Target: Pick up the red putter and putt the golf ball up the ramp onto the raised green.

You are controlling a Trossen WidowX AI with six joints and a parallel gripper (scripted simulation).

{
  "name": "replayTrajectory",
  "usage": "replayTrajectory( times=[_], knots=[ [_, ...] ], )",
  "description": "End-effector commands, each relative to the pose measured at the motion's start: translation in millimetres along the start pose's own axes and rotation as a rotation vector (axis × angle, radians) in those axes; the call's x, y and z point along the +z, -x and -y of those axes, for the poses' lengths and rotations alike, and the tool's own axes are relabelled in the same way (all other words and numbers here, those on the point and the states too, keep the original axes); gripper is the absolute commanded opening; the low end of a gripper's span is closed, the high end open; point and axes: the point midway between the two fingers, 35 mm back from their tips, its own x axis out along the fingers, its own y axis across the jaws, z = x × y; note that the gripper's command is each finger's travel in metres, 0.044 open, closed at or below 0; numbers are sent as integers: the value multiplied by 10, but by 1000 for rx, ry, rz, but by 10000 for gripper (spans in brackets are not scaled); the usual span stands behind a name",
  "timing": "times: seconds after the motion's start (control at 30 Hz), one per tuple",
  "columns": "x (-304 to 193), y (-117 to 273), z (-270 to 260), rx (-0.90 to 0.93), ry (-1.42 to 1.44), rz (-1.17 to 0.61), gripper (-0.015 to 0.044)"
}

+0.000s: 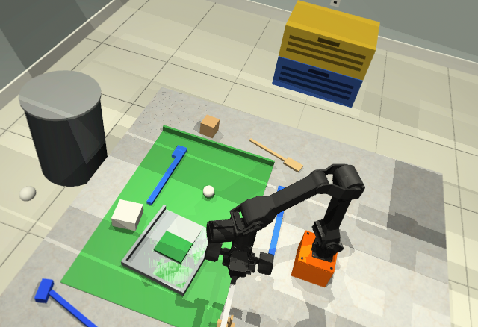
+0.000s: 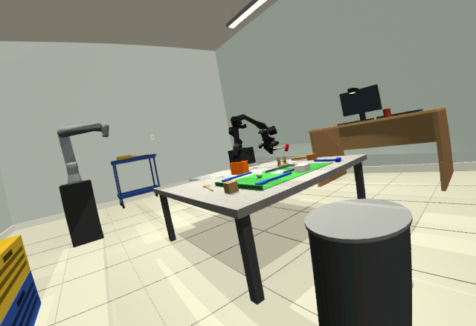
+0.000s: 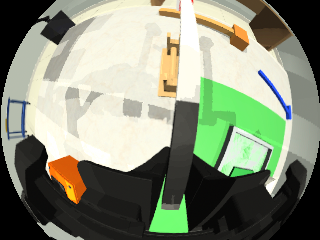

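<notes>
I have the gripper clamped on the putter, its fingers nearly closed around the grey grip end of the shaft. From the wrist view the shaft runs straight away from the hand, grey near the fingers, then white, and ends in the small red head at the far tip. From the side view the putter is clear of the table, carried roughly level above it, with the red head pointing toward the brown desk. From above, the hand sits over the near edge of the green mat, just beside the corner of the grey-framed tray that holds the small raised green; only a pale stretch of shaft shows below the hand there. The golf ball rests on the mat, well apart from the hand, farther up the mat beyond the tray. A blue stick lies on the mat to the ball's left, and a white block sits near the tray's left side. Another blue stick lies partly under my arm, near the orange base. A tan cube and a wooden paddle lie off the mat's far edge, and a blue mallet lies near the table's front corner.
</notes>
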Motion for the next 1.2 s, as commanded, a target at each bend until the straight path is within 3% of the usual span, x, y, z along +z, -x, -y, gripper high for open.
replayTrajectory(
  times=[0.0, 0.57, 1.17],
  knots=[
    [-160, 50, 96, -23, -76, -12, 0],
    [-1022, 356, 398, -122, -458, -69, 0],
    [-1989, 663, 351, -182, -897, -135, 0]
  ],
)
